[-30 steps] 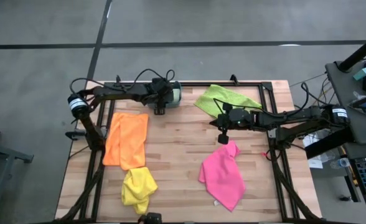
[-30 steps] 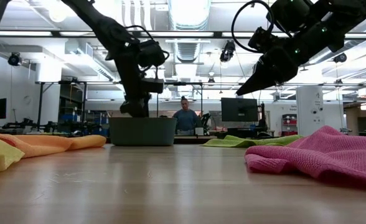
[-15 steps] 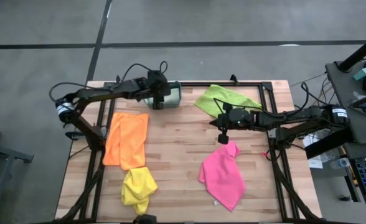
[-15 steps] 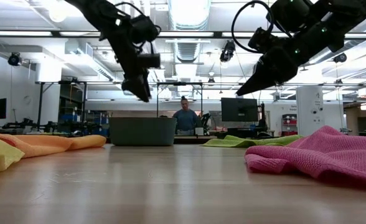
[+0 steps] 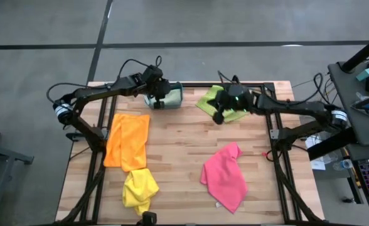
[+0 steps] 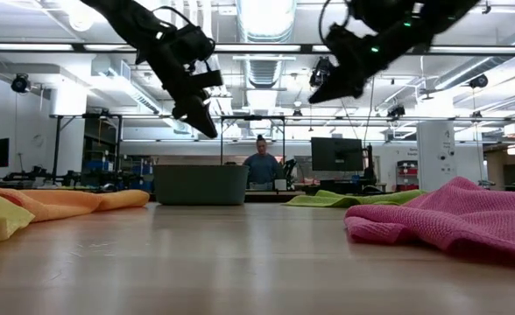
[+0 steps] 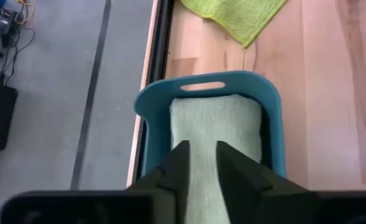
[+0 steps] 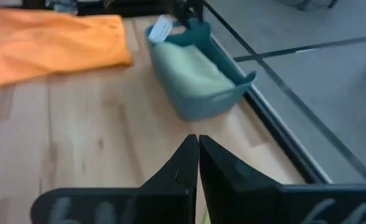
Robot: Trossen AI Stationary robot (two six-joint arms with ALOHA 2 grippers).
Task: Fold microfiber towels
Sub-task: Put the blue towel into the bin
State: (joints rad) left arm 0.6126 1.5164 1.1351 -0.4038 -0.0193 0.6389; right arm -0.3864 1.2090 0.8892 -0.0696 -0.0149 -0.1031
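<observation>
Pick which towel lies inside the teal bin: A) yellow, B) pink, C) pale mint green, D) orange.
C: the pale mint green towel fills the teal bin, while the orange towel, yellow towel and pink towel lie on the table.

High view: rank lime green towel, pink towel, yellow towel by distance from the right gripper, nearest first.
From the right gripper, shut, at the table's far side:
1. lime green towel: directly under it, far right part of the table.
2. pink towel: near side, right of centre.
3. yellow towel: near-left corner area, clearly farthest.
</observation>
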